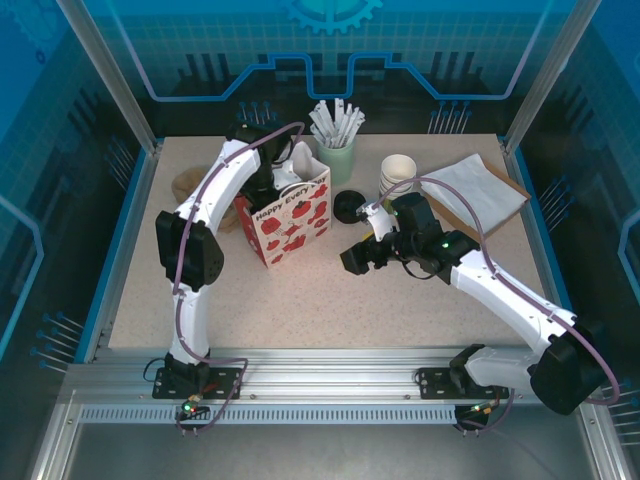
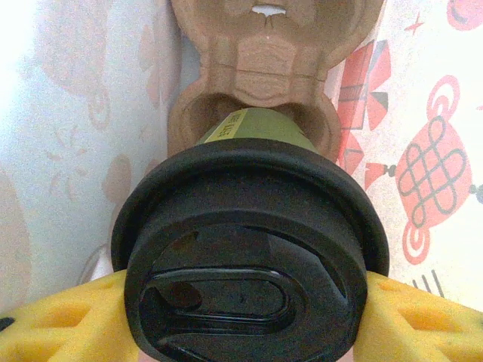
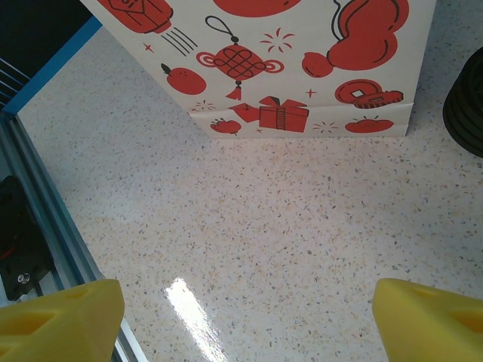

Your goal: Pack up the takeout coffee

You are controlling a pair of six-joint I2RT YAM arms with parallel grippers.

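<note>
The takeout coffee [image 2: 260, 128], an olive-green cup under a black lid [image 2: 249, 256], hangs inside the red-and-white paper bag [image 1: 290, 215]. My left gripper [image 2: 245, 317] is shut on it, its yellow fingers [image 2: 60, 324] pressed to both sides of the lid. The cup's base sits in or just above a pocket of a brown pulp cup carrier [image 2: 264, 60] at the bag's bottom. In the top view the left gripper [image 1: 283, 178] reaches into the bag's mouth. My right gripper [image 1: 352, 258] stands open high over the table, right of the bag [image 3: 302, 60], with nothing between its fingers [image 3: 60, 317].
A stack of black lids [image 1: 348, 207] lies just right of the bag. Behind it stand a stack of lidless cups [image 1: 397, 175] and a green holder of stirrers [image 1: 335, 150]. White paper on a brown sheet [image 1: 480, 190] lies back right. A brown carrier [image 1: 190, 185] lies left.
</note>
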